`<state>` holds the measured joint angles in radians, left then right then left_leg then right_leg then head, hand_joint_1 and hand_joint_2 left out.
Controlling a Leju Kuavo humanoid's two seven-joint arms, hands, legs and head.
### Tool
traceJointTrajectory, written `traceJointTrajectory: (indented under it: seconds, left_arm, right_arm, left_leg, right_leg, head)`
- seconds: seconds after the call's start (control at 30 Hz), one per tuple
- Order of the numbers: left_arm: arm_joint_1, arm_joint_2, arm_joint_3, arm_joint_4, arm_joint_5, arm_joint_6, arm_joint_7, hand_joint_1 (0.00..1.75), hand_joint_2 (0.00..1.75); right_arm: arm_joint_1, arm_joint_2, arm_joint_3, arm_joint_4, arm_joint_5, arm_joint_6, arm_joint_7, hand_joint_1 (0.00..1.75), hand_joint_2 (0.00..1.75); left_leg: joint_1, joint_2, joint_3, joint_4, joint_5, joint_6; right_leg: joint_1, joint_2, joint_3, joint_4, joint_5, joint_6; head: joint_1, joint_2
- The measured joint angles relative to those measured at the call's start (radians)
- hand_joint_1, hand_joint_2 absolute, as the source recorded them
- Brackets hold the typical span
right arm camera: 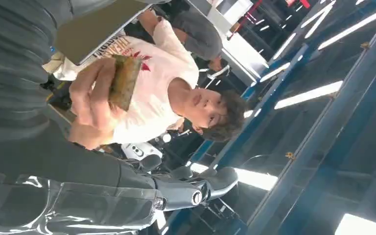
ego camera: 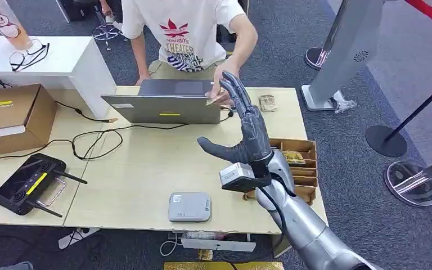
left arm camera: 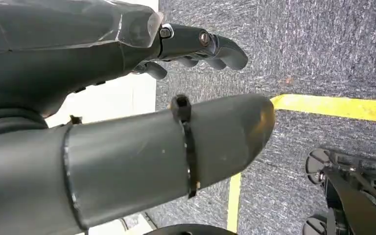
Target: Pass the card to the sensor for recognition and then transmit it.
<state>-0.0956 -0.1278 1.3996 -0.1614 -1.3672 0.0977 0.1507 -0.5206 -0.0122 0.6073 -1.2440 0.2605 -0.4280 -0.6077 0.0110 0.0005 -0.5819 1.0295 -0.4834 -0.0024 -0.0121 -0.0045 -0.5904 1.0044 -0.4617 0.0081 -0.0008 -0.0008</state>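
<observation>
Above the table's far right, the right hand (ego camera: 246,132) stood released, fingers spread, while a person's hand (ego camera: 220,85) held the card (ego camera: 214,100); closing early could fumble it.

The right arm is raised, its right hand (ego camera: 247,132) held upright with fingers extended and thumb spread, nothing grasped. The left hand (left arm camera: 127,122) is pointed downward, fingers slightly curled, empty.

A person's hand (right arm camera: 90,105) holds the card (right arm camera: 123,81).
</observation>
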Motion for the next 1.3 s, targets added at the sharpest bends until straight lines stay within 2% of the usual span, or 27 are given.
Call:
traceJointTrajectory:
  seconds: [0.17,0.43,0.53,0.73,0.97,1.03,1.1,1.13,1.17,1.2,1.23,1.27,1.3]
  left_arm:
    - [0.000,0.000,0.006,0.000,0.006,0.000,0.000,0.00,0.00]
    - [0.000,0.000,0.011,0.000,0.007,0.000,0.004,0.00,0.00]
    - [0.000,0.000,0.016,0.002,0.006,0.001,0.004,0.00,0.00]
    - [0.000,0.000,0.024,0.007,-0.003,0.001,0.000,0.00,0.00]
    - [0.000,0.000,0.026,0.008,-0.010,0.000,-0.002,0.00,0.00]
    - [0.000,0.000,0.028,0.008,-0.011,0.000,-0.003,0.00,0.00]
    - [0.000,0.000,0.029,0.008,-0.011,0.000,-0.003,0.00,0.00]
    - [0.000,0.000,0.030,0.008,-0.011,0.000,-0.003,0.00,0.00]
    - [0.000,0.000,0.030,0.008,-0.011,0.000,-0.003,0.00,0.00]
    - [0.000,0.000,0.031,0.008,-0.011,0.000,-0.003,0.00,0.00]
    - [0.000,0.000,0.031,0.008,-0.012,0.000,-0.003,0.00,0.00]
    - [0.000,0.000,0.031,0.008,-0.012,0.000,-0.003,0.00,0.00]
    - [0.000,0.000,0.031,0.008,-0.012,0.000,-0.003,0.00,0.00]
  right_arm:
    - [0.000,0.000,0.002,0.000,0.016,-0.006,0.003,0.00,1.75]
    - [-0.040,0.005,0.025,0.050,0.273,-0.206,0.038,0.00,1.75]
    - [-0.055,0.011,0.034,0.084,0.346,-0.253,0.057,0.00,1.75]
    - [-0.065,0.027,0.010,0.124,0.529,-0.261,0.073,0.00,1.75]
    - [-0.064,0.045,-0.041,0.144,0.591,-0.261,0.068,0.00,1.75]
    - [-0.063,0.050,-0.049,0.148,0.595,-0.261,0.064,0.17,1.75]
    - [-0.062,0.052,-0.054,0.150,0.594,-0.261,0.062,0.24,1.75]
    - [-0.060,0.054,-0.056,0.150,0.593,-0.261,0.060,0.38,1.75]
    - [-0.059,0.055,-0.060,0.150,0.592,-0.261,0.058,0.40,1.75]
    - [-0.059,0.055,-0.061,0.151,0.591,-0.261,0.057,0.73,1.75]
    - [-0.059,0.056,-0.063,0.151,0.591,-0.261,0.055,1.15,1.75]
    - [-0.059,0.058,-0.064,0.153,0.590,-0.261,0.055,1.15,1.75]
    - [-0.059,0.059,-0.064,0.153,0.590,-0.261,0.055,1.38,1.75]
  left_leg:
    - [0.000,0.000,0.000,0.000,0.000,0.000]
    - [0.000,0.000,0.000,0.000,0.000,0.000]
    - [0.000,0.000,0.000,0.000,0.000,0.000]
    - [0.000,0.000,0.000,0.000,0.000,0.000]
    - [0.000,0.000,0.000,0.000,0.000,0.000]
    - [0.000,0.000,0.000,0.000,0.000,0.000]
    - [0.000,0.000,0.000,0.000,0.000,0.000]
    - [0.000,0.000,0.000,0.000,0.000,0.000]
    - [0.000,0.000,0.000,0.000,0.000,0.000]
    - [0.000,0.000,0.000,0.000,0.000,0.000]
    - [0.000,0.000,0.000,0.000,0.000,0.000]
    - [0.000,0.000,0.000,0.000,0.000,0.000]
    - [0.000,0.000,0.000,0.000,0.000,0.000]
  right_leg:
    - [0.000,0.000,0.000,0.000,0.000,0.000]
    - [0.000,0.000,0.000,0.000,0.000,0.000]
    - [0.000,0.000,0.000,0.000,0.000,0.000]
    - [0.000,0.000,0.000,0.000,0.000,0.000]
    - [0.000,0.000,0.000,0.000,0.000,0.000]
    - [0.000,0.000,0.000,0.000,0.000,0.000]
    - [0.000,0.000,0.000,0.000,0.000,0.000]
    - [0.000,0.000,0.000,0.000,0.000,0.000]
    - [0.000,0.000,0.000,0.000,0.000,0.000]
    - [0.000,0.000,0.000,0.000,0.000,0.000]
    - [0.000,0.000,0.000,0.000,0.000,0.000]
    - [0.000,0.000,0.000,0.000,0.000,0.000]
    - [0.000,0.000,0.000,0.000,0.000,0.000]
  head:
    - [0.000,0.000]
    - [0.000,0.000]
    - [0.000,0.000]
    - [0.000,0.000]
    - [0.000,0.000]
    - [0.000,0.000]
    - [0.000,0.000]
    - [0.000,0.000]
    - [0.000,0.000]
    - [0.000,0.000]
    - [0.000,0.000]
    - [0.000,0.000]
    - [0.000,0.000]
